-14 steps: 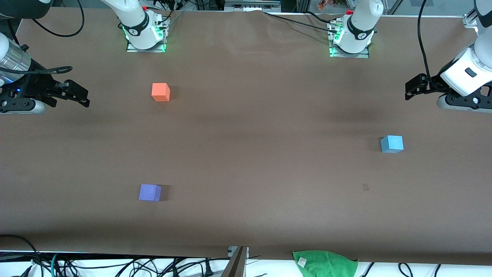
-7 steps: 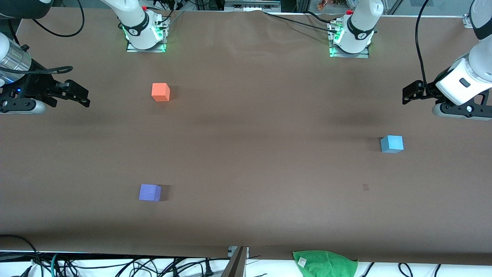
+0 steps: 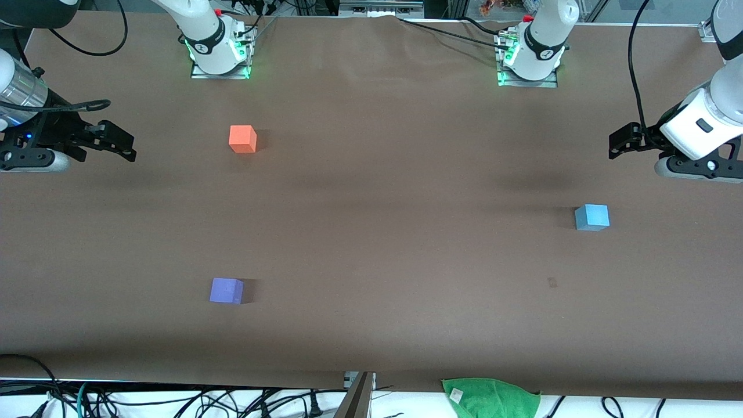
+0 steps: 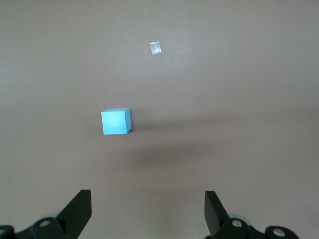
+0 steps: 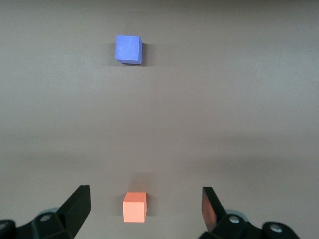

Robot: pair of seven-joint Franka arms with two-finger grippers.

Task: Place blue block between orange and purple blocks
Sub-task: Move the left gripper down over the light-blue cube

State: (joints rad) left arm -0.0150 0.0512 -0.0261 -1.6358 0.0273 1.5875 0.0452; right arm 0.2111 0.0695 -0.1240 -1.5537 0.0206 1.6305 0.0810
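The blue block [image 3: 592,217] sits on the brown table toward the left arm's end. It also shows in the left wrist view [image 4: 115,122]. The orange block [image 3: 242,139] and purple block [image 3: 226,290] sit toward the right arm's end, the purple one nearer the front camera. Both show in the right wrist view, orange [image 5: 134,206] and purple [image 5: 128,49]. My left gripper [image 3: 619,143] [image 4: 148,199] is open and empty, up in the air at its end of the table, apart from the blue block. My right gripper [image 3: 125,146] [image 5: 144,190] is open and empty, waiting at its end.
A green cloth [image 3: 490,397] lies at the table's edge nearest the front camera. A small pale mark [image 3: 552,283] [image 4: 156,48] is on the table near the blue block. The arm bases [image 3: 219,52] [image 3: 531,58] stand along the edge farthest from the front camera.
The left arm has shifted slightly, bringing its hand a little closer to the blue block. The right arm and the three blocks have not moved.
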